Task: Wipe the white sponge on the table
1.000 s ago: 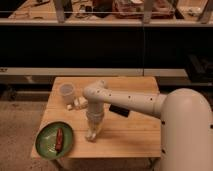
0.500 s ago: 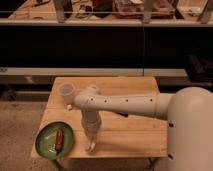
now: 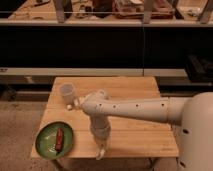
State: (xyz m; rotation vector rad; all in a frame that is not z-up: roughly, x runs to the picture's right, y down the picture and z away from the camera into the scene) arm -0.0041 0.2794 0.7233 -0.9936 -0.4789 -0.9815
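A light-wood table (image 3: 135,100) stands before dark shelving. The gripper (image 3: 101,150) points down at its front edge, fingers pinched together on the white sponge (image 3: 100,153). Left of it a green plate (image 3: 46,145) holds a reddish item (image 3: 59,139); behind it stands a white cup (image 3: 67,93), contents unseen.

The robot's white arm (image 3: 135,107) reaches from the big rounded body at the right edge toward the left, almost level, and it has a row of small dark holes along its side. At the rounded elbow joint (image 3: 94,104) it bends sharply, and the wrist (image 3: 100,129) points straight down. The gripper (image 3: 100,150) is at the lowest end of the arm, near the front edge, with its fingers closed together.
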